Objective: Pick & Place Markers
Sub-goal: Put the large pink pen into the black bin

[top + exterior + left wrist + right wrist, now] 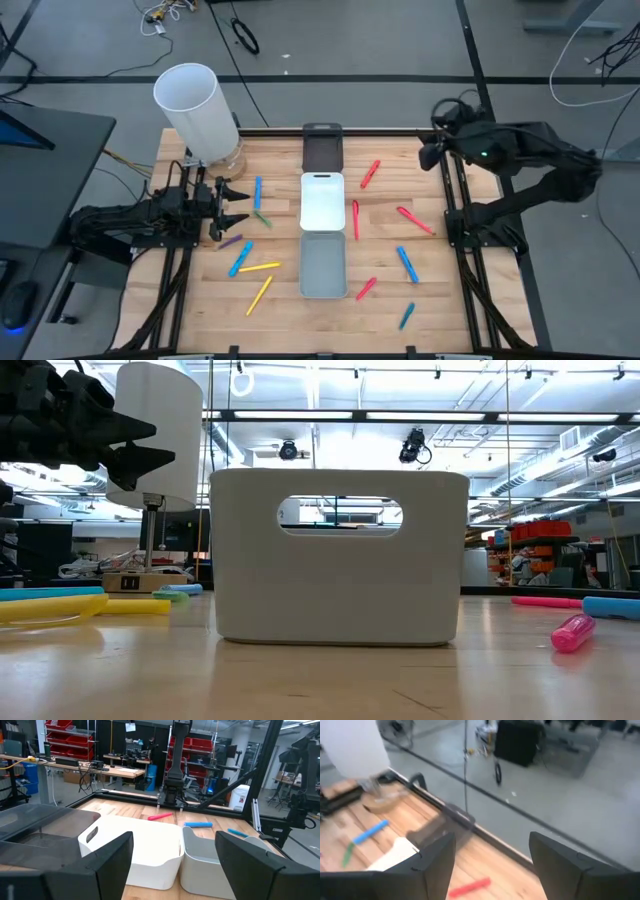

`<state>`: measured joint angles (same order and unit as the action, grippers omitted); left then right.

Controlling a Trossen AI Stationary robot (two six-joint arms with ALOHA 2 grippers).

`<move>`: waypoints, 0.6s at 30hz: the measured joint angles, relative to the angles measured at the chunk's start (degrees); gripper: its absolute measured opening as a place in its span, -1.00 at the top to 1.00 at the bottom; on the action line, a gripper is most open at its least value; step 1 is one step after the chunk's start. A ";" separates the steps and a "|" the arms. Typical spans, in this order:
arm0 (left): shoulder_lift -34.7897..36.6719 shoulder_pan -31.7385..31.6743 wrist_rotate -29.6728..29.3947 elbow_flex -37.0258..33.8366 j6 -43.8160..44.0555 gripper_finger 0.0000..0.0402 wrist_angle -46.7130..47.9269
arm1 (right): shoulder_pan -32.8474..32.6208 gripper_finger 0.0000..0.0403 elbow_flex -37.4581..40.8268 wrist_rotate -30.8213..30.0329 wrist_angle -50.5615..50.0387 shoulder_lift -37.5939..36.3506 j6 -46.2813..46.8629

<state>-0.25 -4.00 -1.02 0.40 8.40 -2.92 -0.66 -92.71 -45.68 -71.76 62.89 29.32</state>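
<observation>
The markers lie flat on the wooden table on both sides of a middle row of trays. To the left are a blue marker (257, 192), a green one (262, 217), a purple one (231, 241), a second blue one (241, 259) and two yellow ones (258, 267). To the right are red markers (370, 174) (415, 219), a blue one (406, 263) and others. My left gripper (242, 204) (175, 865) hovers open above the left markers, pointing toward the trays. My right gripper (432, 150) (490, 865) is open and raised near the table's far right corner.
A black tray (322, 147), a white tray (322, 200) and a grey tray (323, 262) stand in a row from far to near down the table's middle. A tall white cylinder (195, 110) stands at the far left corner. Free wood lies between the scattered markers.
</observation>
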 joint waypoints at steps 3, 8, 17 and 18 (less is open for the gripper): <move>0.00 -0.01 0.00 0.02 0.02 -0.44 0.01 | 2.41 -0.27 -1.20 3.76 -2.59 1.80 1.96; 0.00 0.01 0.00 0.00 0.02 -0.44 0.02 | 6.63 -0.27 -3.25 10.17 -8.00 5.33 6.06; 0.00 0.01 0.00 0.00 0.02 -0.44 0.02 | 14.58 -0.27 -9.27 21.38 -18.31 12.33 9.12; 0.00 0.01 0.00 0.00 0.00 -0.44 0.02 | 15.26 -0.27 -9.46 22.88 -18.04 12.69 8.39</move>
<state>-0.25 -3.99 -1.01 0.40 8.41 -2.90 14.60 -102.17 -22.81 -89.80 75.58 37.71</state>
